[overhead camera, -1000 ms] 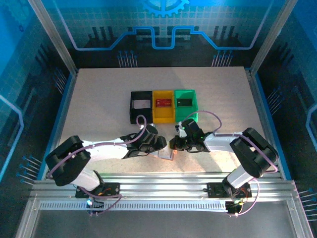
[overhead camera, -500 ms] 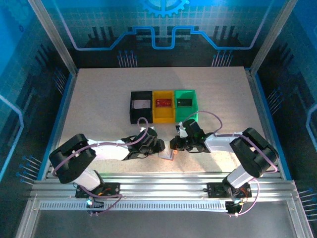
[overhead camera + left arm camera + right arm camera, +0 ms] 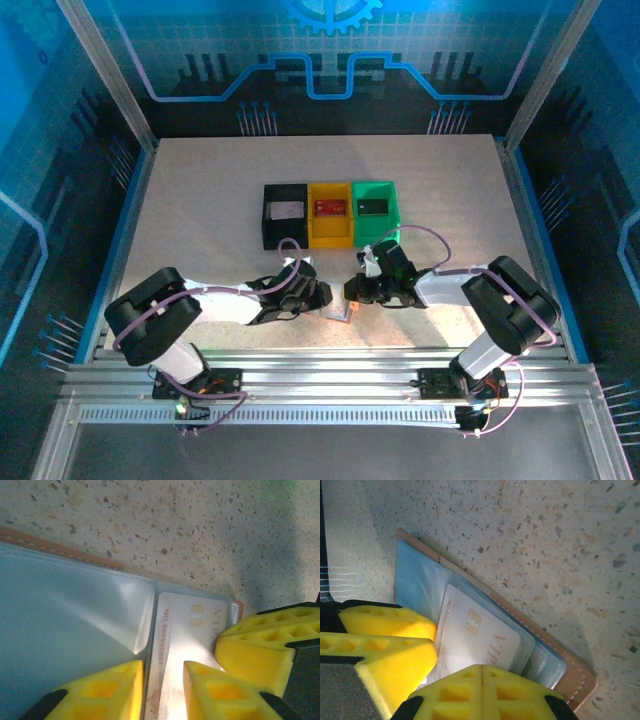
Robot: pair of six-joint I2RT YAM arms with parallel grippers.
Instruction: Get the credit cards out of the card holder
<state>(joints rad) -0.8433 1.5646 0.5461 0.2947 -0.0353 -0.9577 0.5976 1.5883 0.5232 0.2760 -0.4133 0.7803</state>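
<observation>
Tan leather edged around pale grey plastic: the card holder point(image 3: 338, 312) lies open on the speckled table point(image 3: 200, 200), near the front edge and between your two grippers. Your left gripper point(image 3: 318, 297) reaches in from the left and your right gripper point(image 3: 357, 290) from the right. Their tips stand just beside each other over the holder.

From the left wrist you look down on a whitish-grey card point(image 3: 182, 640) with a gold chip, the letters VIP and a printed number. It lies at the holder's end beside a clear pocket point(image 3: 65, 630). Your left gripper's yellow fingers point(image 3: 100, 692) stand a narrow gap apart, one over the pocket sheet and one over the card. The card's long edge shows between them, and they clasp nothing that you can see.

From the right wrist, your right gripper's fingers point(image 3: 520, 685) are pressed together with no visible gap between them. Their tips point down at the card's near edge, and whether they touch it you cannot tell. The holder's stitched tan border runs just past the card.

Behind the arms three bins stand in a row, side against side. The black bin point(image 3: 270, 228) holds a pale card point(image 3: 287, 210), the yellow bin point(image 3: 331, 236) a red card point(image 3: 330, 207), and the green bin point(image 3: 390, 225) a black card point(image 3: 372, 208).
</observation>
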